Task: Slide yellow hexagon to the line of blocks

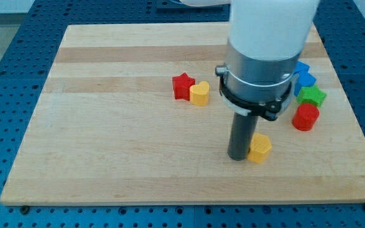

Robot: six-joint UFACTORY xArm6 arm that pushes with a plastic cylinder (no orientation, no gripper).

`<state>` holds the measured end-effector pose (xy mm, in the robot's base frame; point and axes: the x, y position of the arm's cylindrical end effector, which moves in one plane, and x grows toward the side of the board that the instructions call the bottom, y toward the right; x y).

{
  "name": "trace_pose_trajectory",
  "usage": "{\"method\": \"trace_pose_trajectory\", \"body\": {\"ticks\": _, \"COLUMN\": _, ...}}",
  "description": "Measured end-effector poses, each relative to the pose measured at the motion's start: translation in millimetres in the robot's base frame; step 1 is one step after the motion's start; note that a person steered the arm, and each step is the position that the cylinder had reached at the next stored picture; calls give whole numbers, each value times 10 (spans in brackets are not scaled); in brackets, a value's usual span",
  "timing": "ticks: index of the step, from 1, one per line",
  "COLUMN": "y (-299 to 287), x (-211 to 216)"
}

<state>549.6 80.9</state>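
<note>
The yellow hexagon (pixel 260 148) lies on the wooden board (pixel 106 126) toward the view's lower right. My tip (pixel 237 156) stands right against its left side, touching it. The line of blocks runs down the view's right side: two blue blocks (pixel 303 74), partly hidden behind the arm, then a green star (pixel 312 96), then a red cylinder (pixel 305 117). The hexagon is below and to the left of the red cylinder, apart from it.
A red star (pixel 182 85) and a yellow heart (pixel 199 93) sit touching each other near the board's middle, above and left of my tip. The arm's wide grey and white body (pixel 262 57) hides part of the board's upper right.
</note>
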Motion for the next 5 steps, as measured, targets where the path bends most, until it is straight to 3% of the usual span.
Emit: {"method": "trace_pose_trajectory", "body": {"ticks": 5, "y": 796, "x": 0}}
